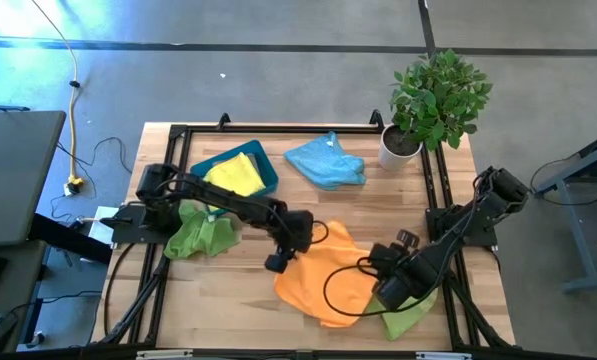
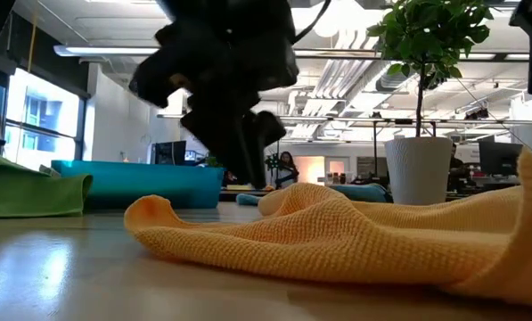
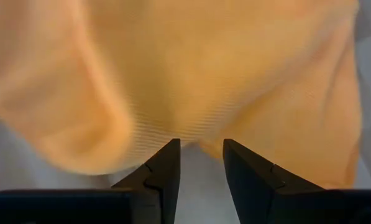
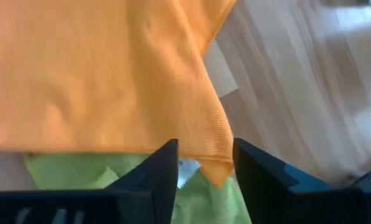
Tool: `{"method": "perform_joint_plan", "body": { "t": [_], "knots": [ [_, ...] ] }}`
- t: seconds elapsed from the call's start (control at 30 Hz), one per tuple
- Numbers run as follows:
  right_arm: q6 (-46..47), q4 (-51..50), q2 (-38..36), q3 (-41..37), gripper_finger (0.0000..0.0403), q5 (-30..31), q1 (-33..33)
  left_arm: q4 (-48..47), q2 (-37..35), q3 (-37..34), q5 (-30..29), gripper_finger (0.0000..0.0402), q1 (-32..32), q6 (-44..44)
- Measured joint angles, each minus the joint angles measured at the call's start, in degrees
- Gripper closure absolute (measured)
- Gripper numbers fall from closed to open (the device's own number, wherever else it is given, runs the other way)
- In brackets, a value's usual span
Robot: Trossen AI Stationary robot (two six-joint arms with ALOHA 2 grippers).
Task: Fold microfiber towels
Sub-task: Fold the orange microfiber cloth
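Bare table (image 1: 398, 200) between blue towel (image 1: 325, 162) and orange towel (image 1: 328, 275).

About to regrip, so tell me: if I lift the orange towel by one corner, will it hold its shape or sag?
The orange towel will probably sag: it already lies in soft humps and wrinkles. Its nubby weave should grip well. Lifting could drag the lime green towel that it overlaps.

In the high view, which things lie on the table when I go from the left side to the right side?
Green towel → teal tray with yellow towel → left end effector → blue towel and orange towel → right end effector → potted plant.
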Motion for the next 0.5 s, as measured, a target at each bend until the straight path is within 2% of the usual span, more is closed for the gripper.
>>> {"method": "perform_joint_plan", "body": {
  "t": [0.23,0.5],
  "knots": [
    [10.15,4.12,0.02,0.00,0.0247,4.94,0.00,6.56,0.01,-4.61,0.00,0.0291,-4.63,-3.92],
    [10.67,9.70,0.02,0.00,0.0247,5.02,0.00,5.12,-0.55,-9.69,-4.86,0.0291,-8.83,-9.45]
  ]
}}
